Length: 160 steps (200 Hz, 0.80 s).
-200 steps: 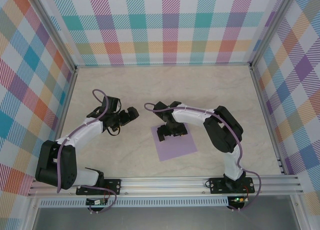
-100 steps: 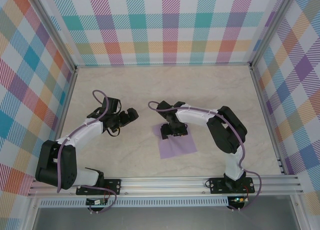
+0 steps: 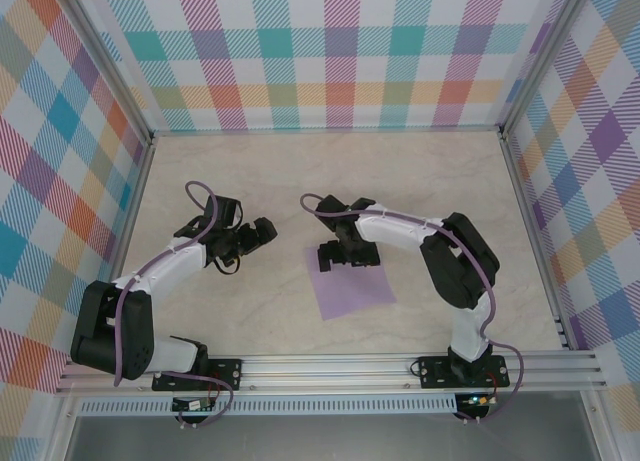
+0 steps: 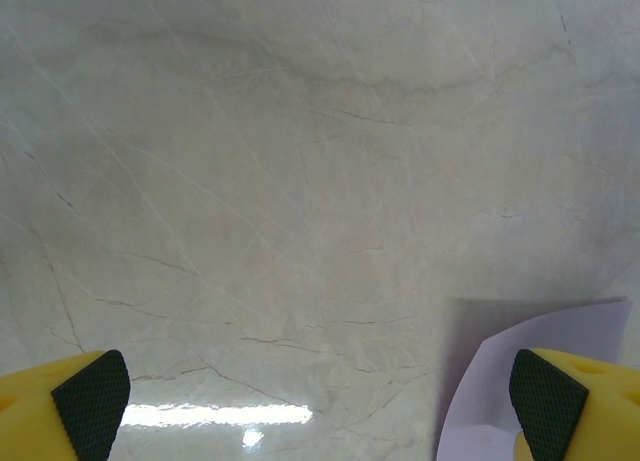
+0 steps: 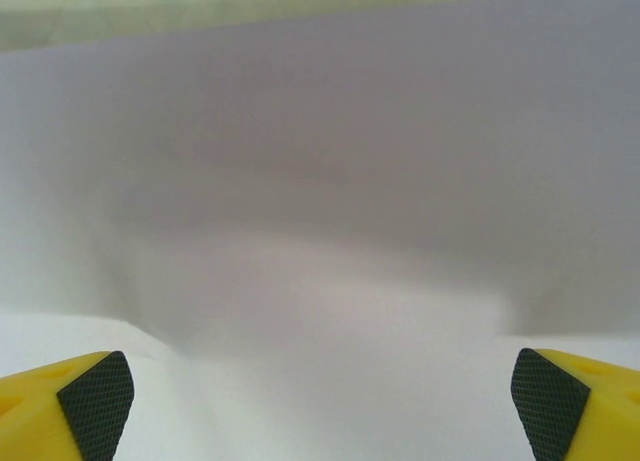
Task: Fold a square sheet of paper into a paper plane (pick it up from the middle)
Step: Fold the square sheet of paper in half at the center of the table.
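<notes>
Centrally, the right gripper (image 3: 345, 261) is standing over the far edge of the paper (image 3: 352, 291) with its jaws spread wide and nothing lying between them. Whether the tips are touching the sheet cannot be told. In the right wrist view the gripper (image 5: 320, 406) is showing its two yellow fingers with black textured pads (image 5: 95, 406) at the lower corners. The lavender paper (image 5: 320, 181) is spreading across nearly the whole space between and beyond them, with a thin strip of table (image 5: 200, 11) lying past its far edge. The sheet is lying unfolded on the table (image 3: 300, 171), slightly turned against the table's edges, just near of centre and between the two arms. The left gripper (image 3: 262, 231) is hanging over bare table to the left of the sheet, apart from it, its jaws likewise wide and holding nothing. In the left wrist view this gripper (image 4: 320, 401) is framing pale marbled table (image 4: 300, 181), and a corner of the paper (image 4: 500, 371) is showing beside the right-hand pad (image 4: 545, 401). Checked walls (image 3: 340, 51) are enclosing the table on three sides.
</notes>
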Available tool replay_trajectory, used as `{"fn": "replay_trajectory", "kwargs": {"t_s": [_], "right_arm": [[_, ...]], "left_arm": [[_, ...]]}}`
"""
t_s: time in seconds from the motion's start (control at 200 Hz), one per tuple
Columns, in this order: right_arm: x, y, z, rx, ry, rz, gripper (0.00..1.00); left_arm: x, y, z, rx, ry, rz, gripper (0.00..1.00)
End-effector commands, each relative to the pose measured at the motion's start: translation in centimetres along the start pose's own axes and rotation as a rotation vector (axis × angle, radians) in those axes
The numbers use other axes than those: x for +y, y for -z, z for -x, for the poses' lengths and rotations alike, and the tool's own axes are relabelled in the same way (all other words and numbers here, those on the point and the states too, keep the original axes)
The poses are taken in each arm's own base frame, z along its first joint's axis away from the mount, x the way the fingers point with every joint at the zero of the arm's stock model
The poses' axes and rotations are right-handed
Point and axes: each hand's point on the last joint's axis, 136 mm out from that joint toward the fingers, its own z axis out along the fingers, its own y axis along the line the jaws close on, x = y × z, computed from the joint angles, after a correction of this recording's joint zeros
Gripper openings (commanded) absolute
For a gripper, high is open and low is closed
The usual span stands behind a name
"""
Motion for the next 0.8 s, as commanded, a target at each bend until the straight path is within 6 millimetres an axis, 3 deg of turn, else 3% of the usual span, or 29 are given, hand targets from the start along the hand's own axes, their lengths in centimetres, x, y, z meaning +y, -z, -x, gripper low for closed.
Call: {"fn": "replay_trajectory", "kwargs": {"t_s": [0.0, 0.155, 0.4, 0.615, 0.795], "right_arm": [[-0.3, -0.2, 0.5, 0.008, -0.045, -0.022, 1.0], [-1.0, -1.7, 0.5, 0.044, -0.075, -0.061, 1.0], [-3.7, -2.6, 0.9, 0.049, -0.144, -0.081, 1.0], [-4.4, -2.2, 1.7, 0.055, -0.186, -0.01, 1.0], [-4.0, -0.5, 2.1, 0.02, -0.177, -0.016, 1.0]], "left_arm": [[0.3, -0.1, -1.0, 0.02, -0.006, 0.011, 1.0], [0.3, -0.3, -1.1, 0.026, -0.003, 0.012, 1.0], [0.3, -0.4, -1.2, 0.031, -0.003, 0.013, 1.0], [0.4, -0.6, -1.2, 0.035, -0.002, 0.014, 1.0], [0.3, -0.6, -1.3, 0.036, -0.002, 0.014, 1.0]]}}
